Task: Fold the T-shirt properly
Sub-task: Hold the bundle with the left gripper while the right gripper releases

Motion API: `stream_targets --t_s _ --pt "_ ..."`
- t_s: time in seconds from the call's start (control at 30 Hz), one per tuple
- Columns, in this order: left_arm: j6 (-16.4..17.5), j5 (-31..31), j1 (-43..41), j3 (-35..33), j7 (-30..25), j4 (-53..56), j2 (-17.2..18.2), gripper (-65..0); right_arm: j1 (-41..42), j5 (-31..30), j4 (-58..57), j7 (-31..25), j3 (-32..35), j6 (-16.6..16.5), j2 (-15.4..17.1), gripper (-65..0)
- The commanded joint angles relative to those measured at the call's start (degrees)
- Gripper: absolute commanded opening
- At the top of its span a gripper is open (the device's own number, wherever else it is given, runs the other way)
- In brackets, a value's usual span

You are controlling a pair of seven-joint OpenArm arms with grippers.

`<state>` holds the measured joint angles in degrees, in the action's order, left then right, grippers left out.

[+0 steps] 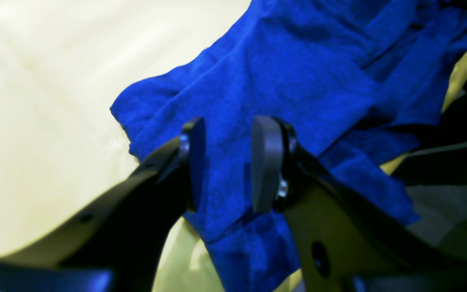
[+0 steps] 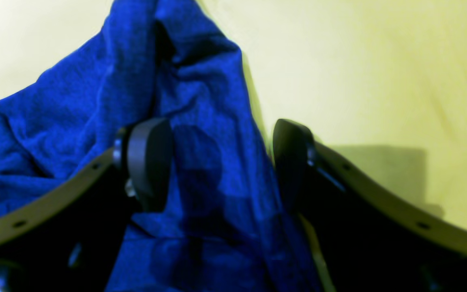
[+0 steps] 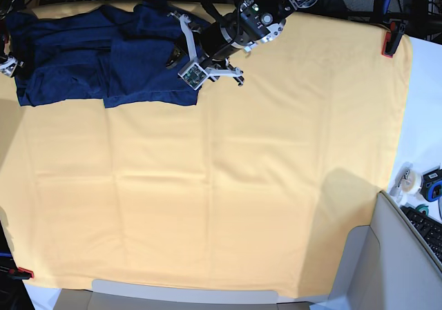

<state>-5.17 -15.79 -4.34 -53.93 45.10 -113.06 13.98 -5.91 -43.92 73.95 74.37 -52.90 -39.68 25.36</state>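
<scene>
The shirt (image 3: 103, 54) lies bunched at upper left, its left edge partly hidden by a gripper; both grippers (image 1: 227, 166) (image 2: 221, 162) straddle folds, fingers spread, pinching nothing.

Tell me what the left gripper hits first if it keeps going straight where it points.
Most likely the T-shirt: the open left gripper points right at a rumpled fold of it, nothing between. How far off the fabric lies is unclear.

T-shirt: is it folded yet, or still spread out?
Partly folded and rumpled. The T-shirt lies at the far corner of the yellow cloth, one panel doubled over the rest, with wrinkles and uneven edges showing in both wrist views.
</scene>
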Motion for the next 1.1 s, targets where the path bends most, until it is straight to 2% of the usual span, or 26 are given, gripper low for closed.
stream_targets --t_s 0.0,0.33,0.7,0.77,0.97,1.07 --pt "-0.1 -0.1 0.4 0.2 -1.2 -0.8 -0.4 -45.9 -0.4 -0.9 0.7 0.4 0.5 -0.3 0.3 -26.6" --pt "-0.1 -0.1 0.6 0.2 -1.2 -0.4 -0.4 -45.9 -2.5 -1.0 0.8 0.7 2.2 -0.3 -2.7 -26.7" --pt "-0.1 -0.1 0.6 0.2 -1.2 0.7 -0.4 -45.9 -4.6 -1.0 1.2 0.8 2.2 -0.3 -3.5 -27.8" --pt "-0.1 -0.1 0.6 0.2 -1.2 0.7 -0.4 -45.9 -4.7 -1.0 1.2 0.8 2.3 -0.3 -3.5 -32.2" --pt "-0.1 -0.1 0.6 0.0 -1.2 0.7 -0.4 -45.9 -4.6 -1.0 0.8 0.7 2.3 -0.3 -5.1 -55.4" --pt "-0.1 -0.1 0.6 0.0 -1.2 0.7 -0.4 -45.9 -4.6 -1.0 0.9 0.7 2.3 -0.3 -5.5 -64.2"
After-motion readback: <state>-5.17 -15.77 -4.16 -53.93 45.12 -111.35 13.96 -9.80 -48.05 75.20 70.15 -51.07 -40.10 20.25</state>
